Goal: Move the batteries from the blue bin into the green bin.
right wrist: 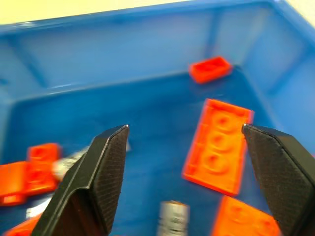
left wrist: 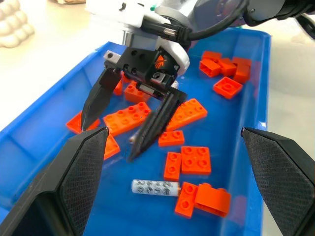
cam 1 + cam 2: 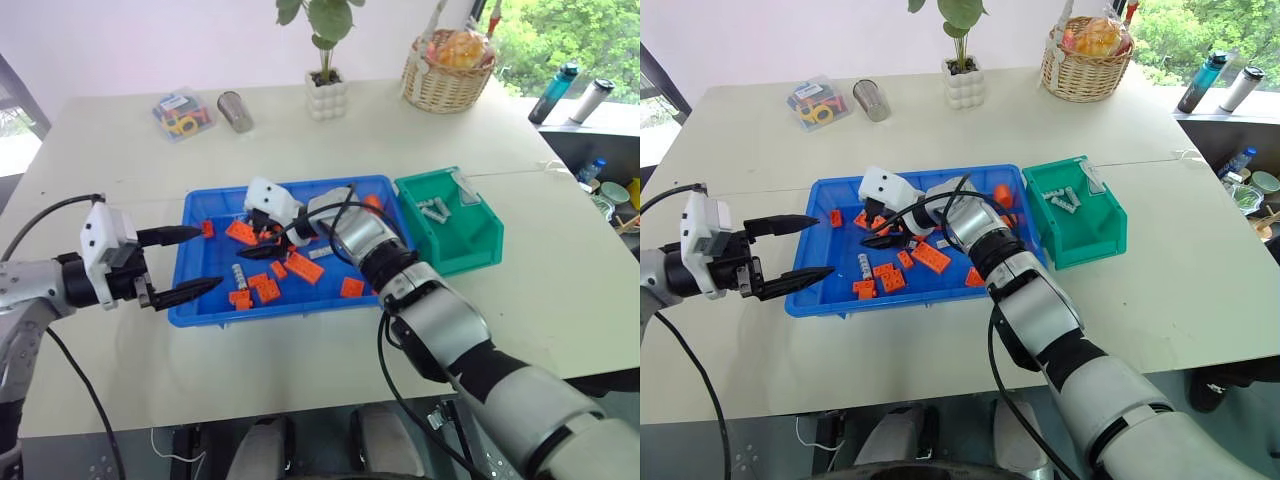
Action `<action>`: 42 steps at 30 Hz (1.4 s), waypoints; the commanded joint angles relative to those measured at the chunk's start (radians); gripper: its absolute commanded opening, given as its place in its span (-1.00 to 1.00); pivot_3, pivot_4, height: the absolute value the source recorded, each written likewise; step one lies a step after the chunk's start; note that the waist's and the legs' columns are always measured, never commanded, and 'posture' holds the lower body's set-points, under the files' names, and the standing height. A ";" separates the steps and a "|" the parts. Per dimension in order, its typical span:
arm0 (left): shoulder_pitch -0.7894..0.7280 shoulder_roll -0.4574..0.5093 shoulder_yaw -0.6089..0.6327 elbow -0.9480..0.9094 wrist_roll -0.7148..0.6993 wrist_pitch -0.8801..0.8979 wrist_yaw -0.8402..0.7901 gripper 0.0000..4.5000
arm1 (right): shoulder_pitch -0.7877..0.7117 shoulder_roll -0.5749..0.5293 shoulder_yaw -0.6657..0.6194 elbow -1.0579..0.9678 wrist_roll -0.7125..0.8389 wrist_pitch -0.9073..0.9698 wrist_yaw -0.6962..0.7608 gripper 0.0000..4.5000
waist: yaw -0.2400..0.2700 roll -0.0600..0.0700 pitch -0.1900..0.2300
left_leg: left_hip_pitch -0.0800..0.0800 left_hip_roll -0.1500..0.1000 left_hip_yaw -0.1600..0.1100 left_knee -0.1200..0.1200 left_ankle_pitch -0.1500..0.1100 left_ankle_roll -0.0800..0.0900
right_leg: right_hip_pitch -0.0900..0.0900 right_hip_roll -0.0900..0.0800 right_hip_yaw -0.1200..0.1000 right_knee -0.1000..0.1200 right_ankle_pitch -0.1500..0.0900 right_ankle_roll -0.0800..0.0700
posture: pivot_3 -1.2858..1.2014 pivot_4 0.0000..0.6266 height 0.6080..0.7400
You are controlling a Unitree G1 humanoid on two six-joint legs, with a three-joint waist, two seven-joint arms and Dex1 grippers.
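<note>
The blue bin (image 3: 205, 300) lies mid-table with orange bricks (image 3: 303, 267) scattered in it. A silver battery (image 3: 240, 277) rests near its front left, also clear in the left wrist view (image 2: 155, 187). My right gripper (image 3: 255, 238) reaches into the bin from the right, open with nothing between its fingers, hovering just above the bricks. Below it the right wrist view shows one battery (image 1: 172, 216) and a second battery (image 1: 69, 164). My left gripper (image 3: 210, 258) hangs open at the bin's left rim, empty. The green bin (image 3: 470, 240) stands against the blue bin's right side, holding batteries (image 3: 433, 208).
A wicker basket (image 3: 448, 75), a potted plant (image 3: 327, 95), a metal cup (image 3: 235, 110) and a clear box of small items (image 3: 182, 113) line the table's far side. Two bottles (image 3: 575, 95) stand off the table's right edge.
</note>
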 commanded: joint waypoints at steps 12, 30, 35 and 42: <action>0.026 0.033 0.047 -0.033 -0.028 -0.011 -0.045 1.00 | 0.115 0.028 0.127 -0.173 -0.017 0.232 -0.013 0.73 | 0.006 0.000 0.000 | 0.000 -0.002 -0.007 -0.001 0.000 0.000 | 0.000 0.000 0.001 0.000 0.000 0.000 | 0.03 -0.52 0.96; 0.014 0.017 0.030 -0.040 -0.021 -0.023 -0.017 1.00 | -0.004 0.057 0.131 0.046 -0.062 0.148 -0.102 0.73 | 0.005 0.000 0.000 | 0.000 -0.005 -0.014 -0.001 0.000 0.000 | 0.003 0.001 0.001 0.000 0.000 0.000 | 0.03 -0.52 0.96; 0.019 0.011 0.031 -0.039 -0.017 -0.030 -0.013 1.00 | -0.013 0.040 0.055 -0.049 0.020 0.262 -0.042 0.73 | 0.006 0.000 0.000 | 0.000 -0.005 -0.016 -0.001 0.000 0.000 | 0.004 0.001 0.001 0.000 0.000 0.000 | 0.03 -0.52 0.96; -0.002 0.015 0.016 -0.017 -0.013 -0.035 -0.021 1.00 | -0.076 0.025 -0.019 -0.142 0.094 0.391 -0.032 0.73 | 0.004 0.000 0.000 | -0.001 -0.006 -0.017 -0.001 0.000 0.000 | 0.003 0.000 0.001 0.000 0.000 0.000 | 0.03 -0.52 0.96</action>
